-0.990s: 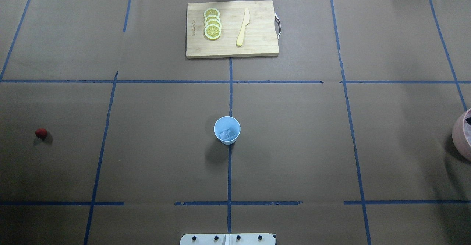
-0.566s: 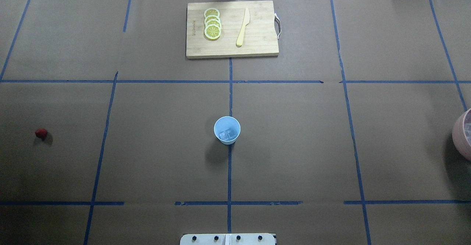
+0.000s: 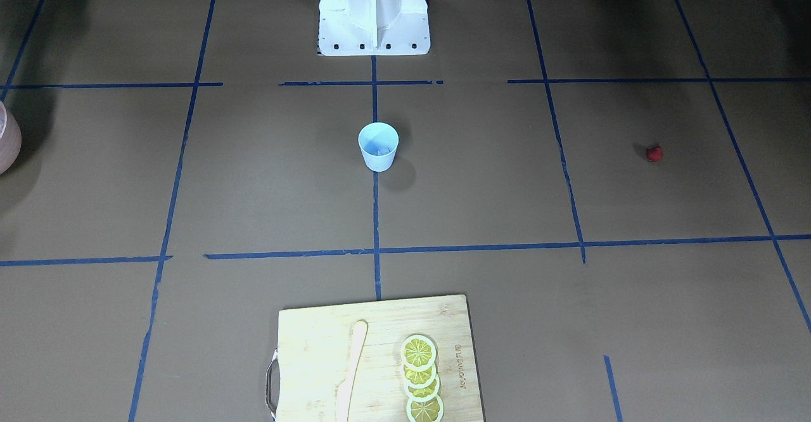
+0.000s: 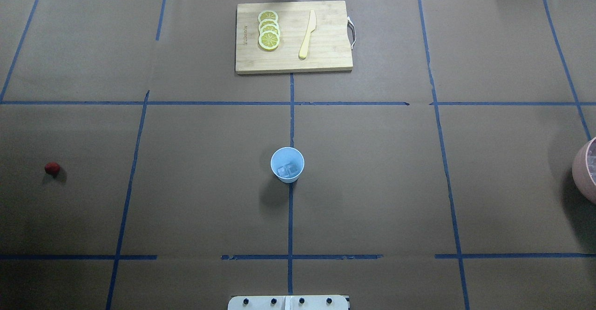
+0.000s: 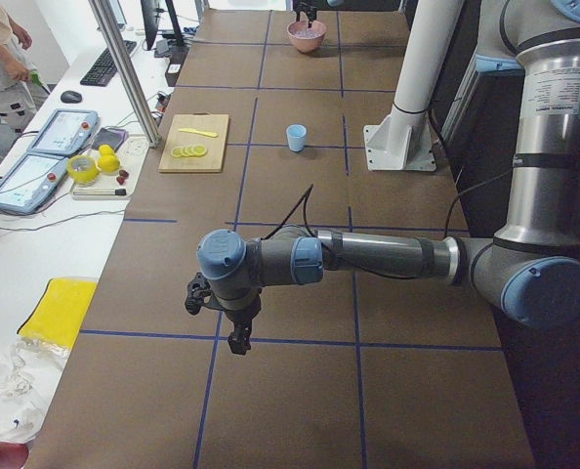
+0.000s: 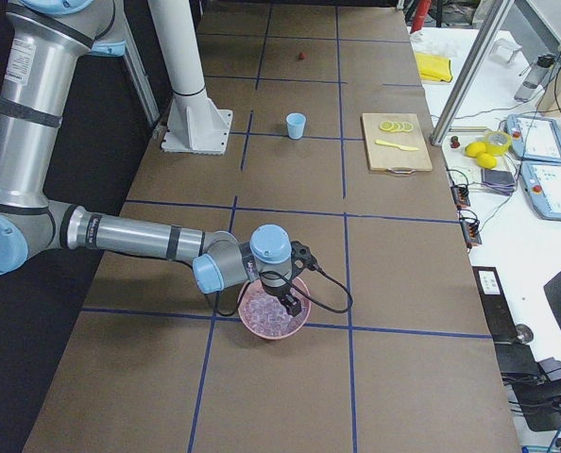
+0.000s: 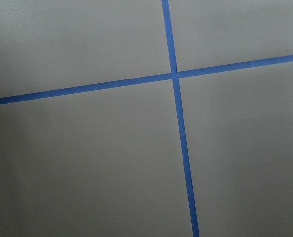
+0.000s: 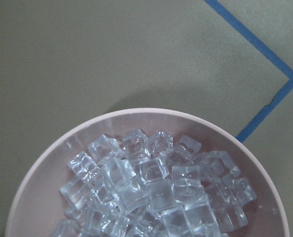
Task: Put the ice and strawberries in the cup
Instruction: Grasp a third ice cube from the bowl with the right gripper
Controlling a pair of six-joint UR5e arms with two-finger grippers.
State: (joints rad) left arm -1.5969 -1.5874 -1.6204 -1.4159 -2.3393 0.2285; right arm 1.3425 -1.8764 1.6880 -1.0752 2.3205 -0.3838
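Hovering just above the pink bowl [image 8: 53, 143] at the table's right end, the right gripper [image 6: 293, 304] hangs over a heap of ice [image 8: 151, 192]. Its fingers are spread wide. The left gripper [image 5: 237, 342] hangs over bare paper near a cross of blue tape at the opposite end, and its state cannot be told. Further in, the strawberry [image 4: 52, 168] lies alone on the table, well apart from the cup [image 4: 285, 151]. The cup stands upright at the centre with a couple of cubes already in it. Beyond it, at the far edge, a cutting board [image 4: 326, 58] carries lemon slices [image 4: 269, 30] and a knife [image 4: 307, 34]. The likely trouble is the glassy cubes: packed tight, one could squirt from the fingers or two could wedge together. A cube let go off-centre would bounce off the rim. The light cup might tip if nudged, and the round berry may roll away when pinched.
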